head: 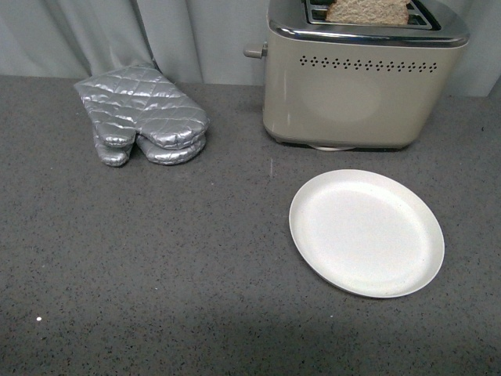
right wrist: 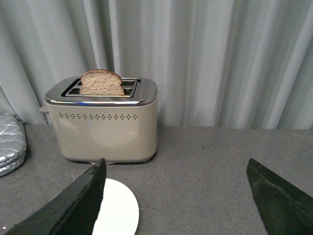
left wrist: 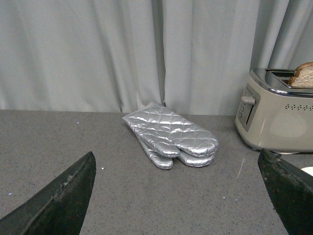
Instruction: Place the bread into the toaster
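Bread (head: 368, 11) stands upright in toaster (head: 360, 98) front slot, top half out, long axis along slot. Oven mitts (head: 142, 116) far left, white plate (head: 366, 233) bare, just before toaster. L gripper (left wrist: 178, 196), R gripper (right wrist: 178, 200): jaws spread wide, holding nothing.

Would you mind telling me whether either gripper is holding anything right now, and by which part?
Nothing is held. The left gripper and right gripper are both open and empty. The bread stands in a slot of the toaster.
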`<state>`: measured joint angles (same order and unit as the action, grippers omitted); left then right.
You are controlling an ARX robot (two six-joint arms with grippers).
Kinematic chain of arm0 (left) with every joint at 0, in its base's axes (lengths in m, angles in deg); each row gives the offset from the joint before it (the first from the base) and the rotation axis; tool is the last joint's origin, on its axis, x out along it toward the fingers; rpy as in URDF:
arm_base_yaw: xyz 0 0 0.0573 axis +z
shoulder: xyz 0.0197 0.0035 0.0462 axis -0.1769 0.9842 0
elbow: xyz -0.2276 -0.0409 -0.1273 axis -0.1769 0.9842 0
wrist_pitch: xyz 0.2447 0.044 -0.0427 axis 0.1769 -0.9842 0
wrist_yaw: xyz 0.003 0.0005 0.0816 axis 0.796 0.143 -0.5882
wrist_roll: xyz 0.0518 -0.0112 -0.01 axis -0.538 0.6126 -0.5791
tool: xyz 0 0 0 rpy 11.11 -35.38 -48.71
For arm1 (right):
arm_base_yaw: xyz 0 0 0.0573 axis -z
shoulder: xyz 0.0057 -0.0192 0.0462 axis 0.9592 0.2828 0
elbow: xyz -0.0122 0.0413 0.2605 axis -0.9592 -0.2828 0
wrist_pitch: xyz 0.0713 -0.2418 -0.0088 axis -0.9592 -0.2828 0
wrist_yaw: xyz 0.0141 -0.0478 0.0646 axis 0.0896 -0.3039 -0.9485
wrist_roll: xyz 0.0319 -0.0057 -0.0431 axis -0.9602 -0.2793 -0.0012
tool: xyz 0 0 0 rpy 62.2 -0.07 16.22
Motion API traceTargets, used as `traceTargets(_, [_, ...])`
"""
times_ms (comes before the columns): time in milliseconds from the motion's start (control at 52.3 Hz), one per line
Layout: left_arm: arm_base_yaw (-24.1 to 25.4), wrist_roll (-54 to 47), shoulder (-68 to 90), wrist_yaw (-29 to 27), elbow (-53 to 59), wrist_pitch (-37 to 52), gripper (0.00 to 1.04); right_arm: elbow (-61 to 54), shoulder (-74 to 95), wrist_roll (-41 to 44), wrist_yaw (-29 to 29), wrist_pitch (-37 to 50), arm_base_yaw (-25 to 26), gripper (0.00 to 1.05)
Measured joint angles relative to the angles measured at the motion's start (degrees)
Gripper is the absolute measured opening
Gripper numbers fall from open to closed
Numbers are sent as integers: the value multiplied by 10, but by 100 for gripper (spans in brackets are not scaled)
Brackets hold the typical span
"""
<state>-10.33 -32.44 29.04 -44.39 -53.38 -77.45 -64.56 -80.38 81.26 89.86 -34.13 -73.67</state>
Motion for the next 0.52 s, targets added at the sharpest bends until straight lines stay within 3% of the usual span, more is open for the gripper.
traceTargets(57, [0, 0, 0, 0, 0, 0, 98, 0, 0, -2, 0, 0, 0, 97])
traceTargets(517, [0, 0, 0, 0, 0, 0, 98, 0, 0, -2, 0, 0, 0, 95])
